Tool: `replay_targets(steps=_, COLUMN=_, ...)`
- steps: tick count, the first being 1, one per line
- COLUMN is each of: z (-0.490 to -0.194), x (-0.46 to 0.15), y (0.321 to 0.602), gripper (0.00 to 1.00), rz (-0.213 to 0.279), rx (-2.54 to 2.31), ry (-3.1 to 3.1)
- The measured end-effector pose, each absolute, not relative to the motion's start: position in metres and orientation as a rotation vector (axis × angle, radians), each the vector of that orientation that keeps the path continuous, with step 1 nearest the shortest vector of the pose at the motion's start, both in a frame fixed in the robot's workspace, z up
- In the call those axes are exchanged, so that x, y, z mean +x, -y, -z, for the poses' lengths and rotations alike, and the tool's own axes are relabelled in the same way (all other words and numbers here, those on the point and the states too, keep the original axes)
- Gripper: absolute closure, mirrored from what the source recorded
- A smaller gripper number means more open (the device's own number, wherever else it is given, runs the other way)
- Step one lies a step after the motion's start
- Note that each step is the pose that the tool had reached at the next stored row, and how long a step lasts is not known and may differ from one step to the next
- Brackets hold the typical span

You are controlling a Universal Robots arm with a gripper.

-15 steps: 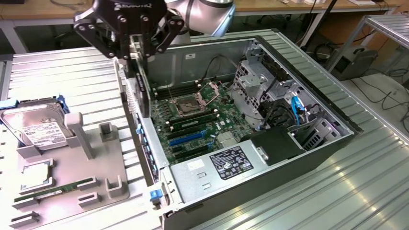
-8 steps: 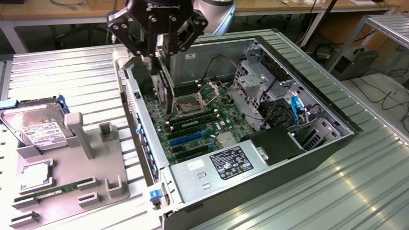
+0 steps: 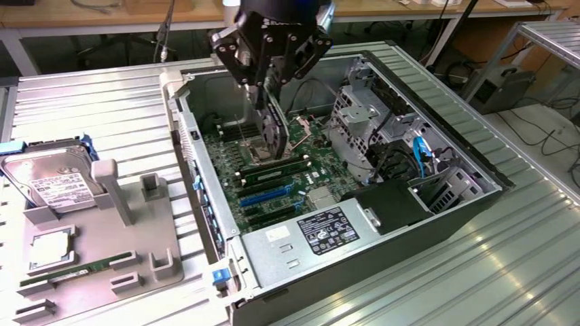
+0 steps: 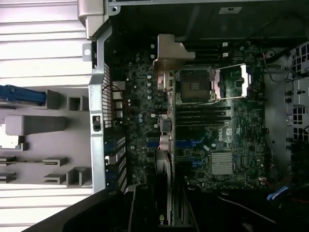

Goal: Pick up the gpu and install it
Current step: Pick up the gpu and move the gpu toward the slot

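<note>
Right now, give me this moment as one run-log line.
end effector: shut on gpu | gpu: upright inside open case, over motherboard | seated: cannot tell

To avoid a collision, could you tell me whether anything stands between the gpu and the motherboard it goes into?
Nothing visible does. The gripper holds the gpu upright inside the open case, above the motherboard.
</note>
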State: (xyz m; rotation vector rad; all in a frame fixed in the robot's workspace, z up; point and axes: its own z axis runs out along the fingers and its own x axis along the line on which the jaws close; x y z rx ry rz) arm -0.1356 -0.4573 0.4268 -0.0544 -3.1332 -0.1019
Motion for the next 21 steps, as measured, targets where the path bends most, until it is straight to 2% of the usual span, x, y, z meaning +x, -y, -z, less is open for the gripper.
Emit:
replay_targets(steps=8, z=-0.407, x=-0.089, y=0.448, gripper=0.74, rz=0.080, rx=-0.046, ry=3.134)
replay_targets(steps=13, z=-0.394, x=-0.084, y=0.446, gripper=0.74, rz=0.079, rx=0.052, ry=3.132)
replay_targets(steps=21, z=-0.392, x=-0.080, y=0.445, gripper=0.74, rz=0.079, rx=0.059, ry=3.132)
